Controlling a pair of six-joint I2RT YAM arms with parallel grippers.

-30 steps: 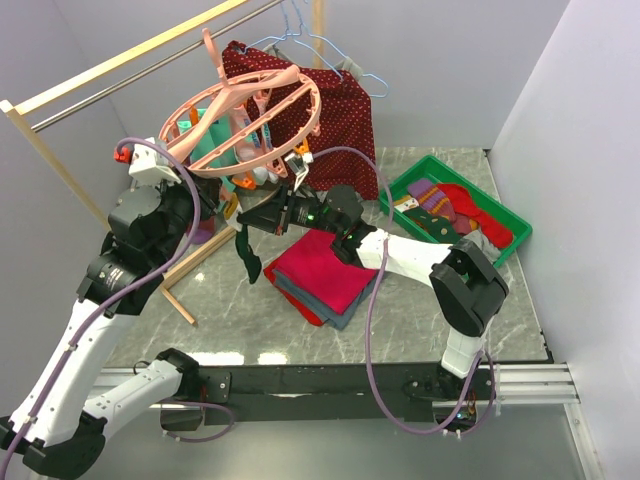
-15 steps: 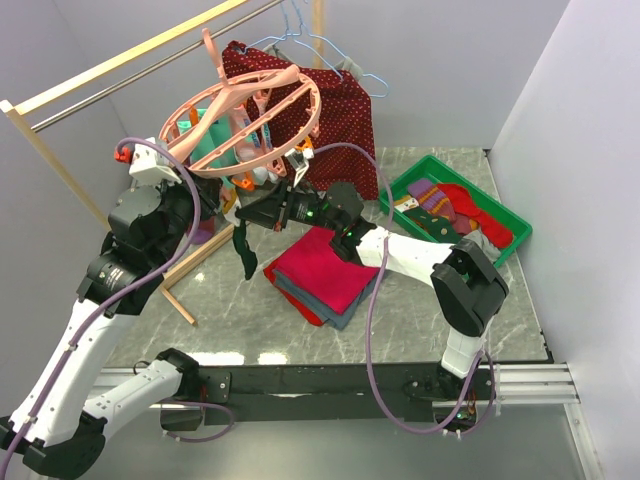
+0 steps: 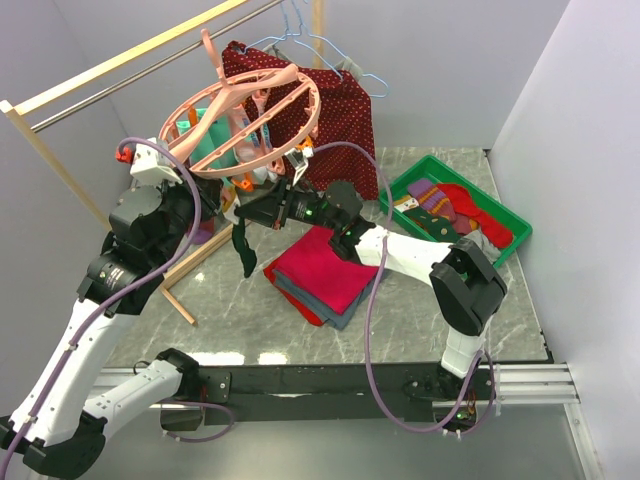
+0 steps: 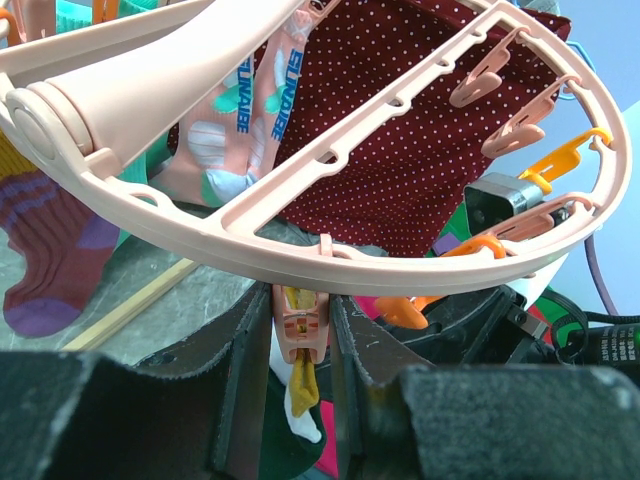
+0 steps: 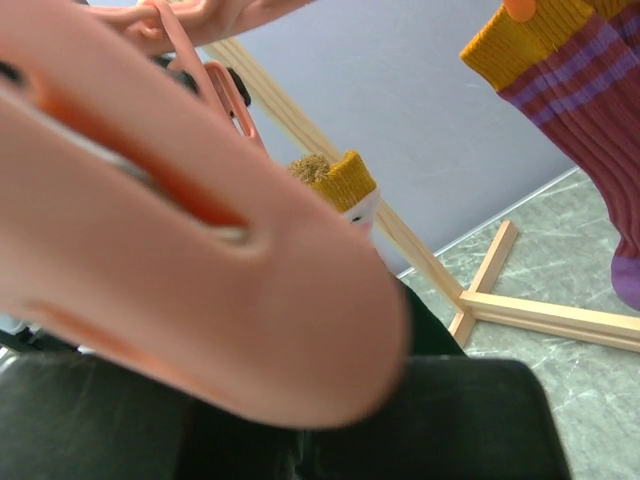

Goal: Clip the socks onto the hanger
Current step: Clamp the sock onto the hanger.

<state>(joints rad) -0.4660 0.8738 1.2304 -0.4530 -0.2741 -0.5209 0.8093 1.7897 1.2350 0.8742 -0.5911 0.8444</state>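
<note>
The round pink hanger (image 3: 301,112) hangs from the wooden rail, with several socks clipped under it. In the left wrist view its ring (image 4: 300,215) crosses the frame. My left gripper (image 3: 226,203) (image 4: 300,345) has its jaws pressed on both sides of a pink clip (image 4: 299,325) under the ring. The yellow cuff of a dark green sock (image 4: 300,385) sits in that clip. My right gripper (image 3: 254,212) (image 5: 320,455) is shut on this sock (image 3: 243,252), which hangs below it. A blurred pink clip hides most of the right wrist view, where the cuff (image 5: 345,180) shows.
A green tray (image 3: 505,243) at the right holds more socks. A folded red and grey cloth stack (image 3: 320,275) lies mid-table. A dark red dotted garment (image 3: 345,110) and light-blue wire hangers (image 3: 330,45) hang behind. The wooden rack foot (image 3: 180,290) stands at the left.
My right gripper has barely moved, still holding the dark green sock with its cuff at the clip under the hanger. The left arm has stayed in place.
</note>
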